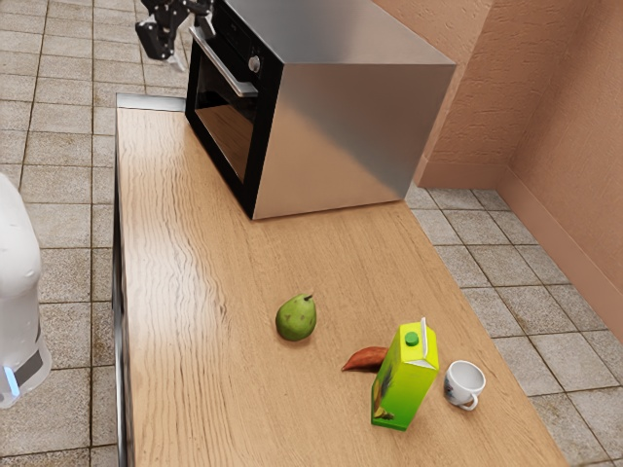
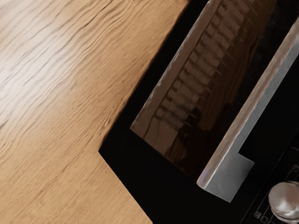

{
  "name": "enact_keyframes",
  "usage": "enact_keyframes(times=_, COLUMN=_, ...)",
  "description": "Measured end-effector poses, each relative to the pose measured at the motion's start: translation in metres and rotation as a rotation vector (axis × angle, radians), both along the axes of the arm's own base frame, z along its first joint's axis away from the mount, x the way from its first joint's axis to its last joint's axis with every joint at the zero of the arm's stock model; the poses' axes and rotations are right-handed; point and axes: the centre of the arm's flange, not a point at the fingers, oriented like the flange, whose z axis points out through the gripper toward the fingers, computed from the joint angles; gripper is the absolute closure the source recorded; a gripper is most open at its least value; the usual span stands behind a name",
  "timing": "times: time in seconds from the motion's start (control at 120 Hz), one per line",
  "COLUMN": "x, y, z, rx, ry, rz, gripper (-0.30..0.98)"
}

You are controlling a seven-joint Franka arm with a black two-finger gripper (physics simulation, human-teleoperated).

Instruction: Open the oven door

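Observation:
At the top edge of the exterior view, my black gripper (image 1: 167, 33) is near the far end of the oven handle (image 1: 226, 66), just in front of the oven's face. Whether it touches the handle I cannot tell. The steel-sided oven (image 1: 341, 131) has a black front, and its glass door (image 1: 224, 122) looks shut, flush with the body. In the wrist view the silver handle (image 2: 247, 112) runs diagonally across the dark door (image 2: 135, 175), with one end bracket visible. Reflections show in the door glass (image 2: 187, 102).
On the wooden counter (image 1: 185, 292) lie a green fruit (image 1: 296, 318) and a reddish elongated item (image 1: 364, 359). A green carton (image 1: 405, 379) and a white cup (image 1: 464, 383) stand beside them. An oven knob (image 2: 285, 198) sits near the handle's end. A wall rises behind the oven.

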Motion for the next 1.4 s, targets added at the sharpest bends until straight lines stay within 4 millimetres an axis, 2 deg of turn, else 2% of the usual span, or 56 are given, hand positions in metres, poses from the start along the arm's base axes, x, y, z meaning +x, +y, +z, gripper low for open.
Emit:
enact_keyframes(times=0.133, x=-0.002, y=0.006, z=-0.001, rx=0.053, ry=0.010, rz=-0.053, gripper=0.00)
enact_keyframes(times=0.258, x=0.007, y=0.011, z=-0.019, rx=0.106, ry=0.049, rz=-0.142, gripper=0.00)
enact_keyframes(times=0.483, x=0.009, y=0.024, z=-0.022, rx=0.251, ry=0.065, rz=-0.315, gripper=0.00)
enact_keyframes(times=0.683, x=0.028, y=0.057, z=-0.040, rx=0.311, ry=0.105, rz=-0.410, gripper=0.00)
enact_keyframes(times=0.992, x=0.011, y=0.107, z=-0.049, rx=0.367, ry=0.138, rz=-0.402, gripper=0.01)
enact_keyframes(times=1.067, x=0.012, y=0.109, z=-0.049, rx=0.388, ry=0.141, rz=-0.417, gripper=0.01)
enact_keyframes(times=1.3, x=0.036, y=0.109, z=-0.052, rx=0.438, ry=0.108, rz=-0.473, gripper=0.02)
enact_keyframes(times=1.4, x=0.036, y=0.113, z=-0.058, rx=0.426, ry=0.085, rz=-0.477, gripper=0.02)
